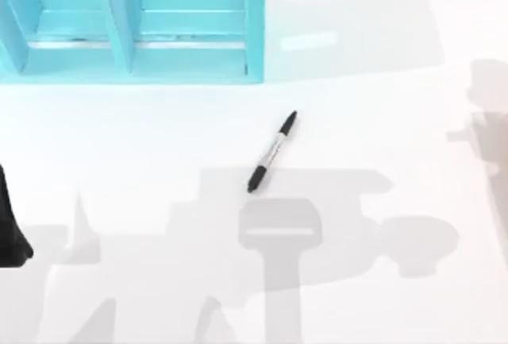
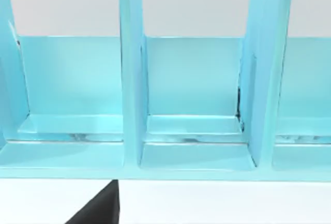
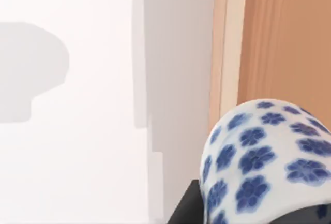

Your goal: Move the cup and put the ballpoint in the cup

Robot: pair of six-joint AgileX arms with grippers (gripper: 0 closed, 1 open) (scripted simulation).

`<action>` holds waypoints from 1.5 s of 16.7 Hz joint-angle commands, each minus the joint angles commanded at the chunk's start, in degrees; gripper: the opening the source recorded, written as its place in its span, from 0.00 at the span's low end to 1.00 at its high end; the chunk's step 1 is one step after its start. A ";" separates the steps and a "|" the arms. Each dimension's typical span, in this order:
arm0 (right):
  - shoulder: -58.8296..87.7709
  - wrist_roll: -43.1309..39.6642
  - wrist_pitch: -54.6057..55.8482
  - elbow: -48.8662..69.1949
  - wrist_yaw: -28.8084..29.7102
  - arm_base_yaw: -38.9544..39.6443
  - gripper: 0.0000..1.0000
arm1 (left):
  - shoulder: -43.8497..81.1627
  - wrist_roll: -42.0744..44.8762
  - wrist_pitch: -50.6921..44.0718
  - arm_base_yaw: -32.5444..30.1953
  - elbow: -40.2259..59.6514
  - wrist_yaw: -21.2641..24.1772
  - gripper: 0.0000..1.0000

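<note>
The cup [image 3: 264,157], white with blue flowers, sits close up in the right wrist view, raised above the table's edge. My right gripper [image 3: 243,220] is shut on it, with a dark finger [image 3: 182,211] against its side. The ballpoint [image 1: 272,152], black at both ends with a grey barrel, lies slanted on the white table [image 1: 381,121] near the middle in the top view. My left gripper [image 1: 9,229] is parked at the table's left edge, well away from the ballpoint. A dark part of the left gripper [image 2: 98,208] faces the shelf in the left wrist view.
A turquoise shelf unit [image 1: 135,34] with upright dividers [image 2: 132,79] stands at the back left of the table. Beyond the table's edge [image 3: 225,53] is a wooden floor [image 3: 284,38]. Arm shadows fall across the front of the table.
</note>
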 joint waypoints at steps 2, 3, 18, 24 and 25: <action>0.89 0.89 0.27 0.57 -0.03 0.89 0.00 | 0.00 0.00 0.00 0.00 0.00 0.00 1.00; 2.23 2.25 0.68 1.38 -0.06 2.21 0.00 | 0.00 0.00 0.00 0.00 0.00 0.00 1.00; 24.55 28.12 10.47 14.25 -0.27 27.55 0.00 | 0.00 0.00 0.00 0.00 0.00 0.00 1.00; 25.37 28.16 18.50 7.87 -0.15 27.74 0.00 | 0.00 0.00 0.00 0.00 0.00 0.00 1.00; 25.66 28.18 19.56 6.87 -0.12 27.79 0.00 | 0.00 0.00 0.00 0.00 0.00 0.00 1.00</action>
